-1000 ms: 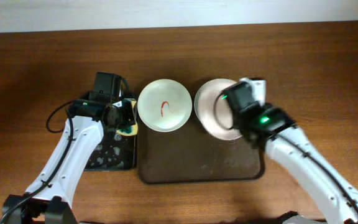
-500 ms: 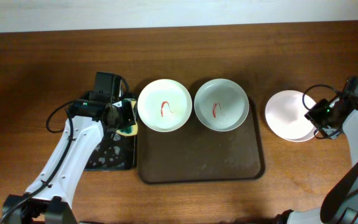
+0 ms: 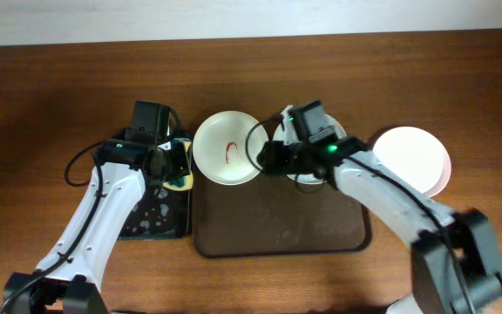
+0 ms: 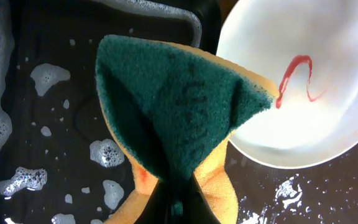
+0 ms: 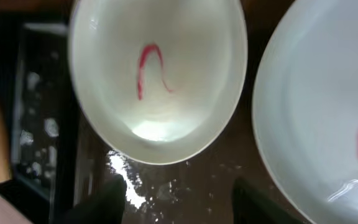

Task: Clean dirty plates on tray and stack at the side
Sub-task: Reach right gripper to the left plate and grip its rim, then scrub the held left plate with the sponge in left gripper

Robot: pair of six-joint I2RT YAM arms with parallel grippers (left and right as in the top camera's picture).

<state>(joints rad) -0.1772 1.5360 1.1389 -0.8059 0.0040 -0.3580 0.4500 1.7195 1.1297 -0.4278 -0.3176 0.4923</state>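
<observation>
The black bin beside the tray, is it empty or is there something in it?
Not empty: the black bin holds scattered white foam patches on its floor.

Wooden table (image 3: 42,105) with tray (image 3: 277,228), bin (image 3: 157,222), plate (image 3: 415,159)

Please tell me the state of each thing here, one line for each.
Left plate: on tray, red smear.
Middle plate: on tray, red smear.
Right plate: off tray, no smear visible.
Tray: wet spots.
Bin: foam inside.
Sponge: pinched in left gripper.
Right gripper: open, empty.
</observation>
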